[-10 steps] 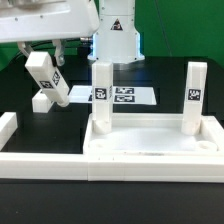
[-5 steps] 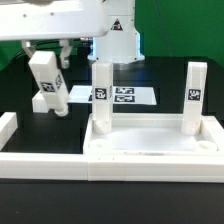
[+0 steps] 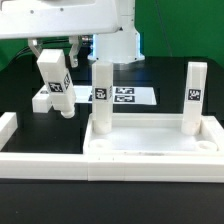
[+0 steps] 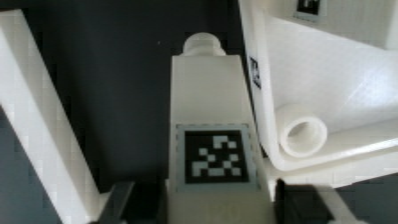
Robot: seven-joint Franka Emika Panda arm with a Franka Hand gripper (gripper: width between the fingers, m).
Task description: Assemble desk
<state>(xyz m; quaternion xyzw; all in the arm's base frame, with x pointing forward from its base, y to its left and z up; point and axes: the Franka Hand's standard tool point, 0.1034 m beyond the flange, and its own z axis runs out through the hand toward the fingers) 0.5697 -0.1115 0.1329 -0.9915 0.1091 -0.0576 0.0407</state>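
The white desk top (image 3: 150, 143) lies at the front of the exterior view, with two white tagged legs standing in its far corners (image 3: 101, 93) (image 3: 194, 95). My gripper (image 3: 55, 58) is shut on a third tagged leg (image 3: 56, 88) and holds it nearly upright above the table, to the exterior view's left of the desk top. In the wrist view this leg (image 4: 212, 110) runs between my fingers (image 4: 125, 203), tag toward the camera. A fourth leg (image 3: 40, 100) lies on the table just behind the held one.
The marker board (image 3: 128, 96) lies behind the desk top. Low white border wall pieces stand at the exterior view's left (image 3: 8, 128) and along the front (image 3: 45, 160). The robot's base (image 3: 115, 40) is at the back. A white part with a round end (image 4: 302, 132) lies beside the held leg.
My gripper has moved toward the exterior view's right with the leg, and the leg has turned from tilted to nearly upright.
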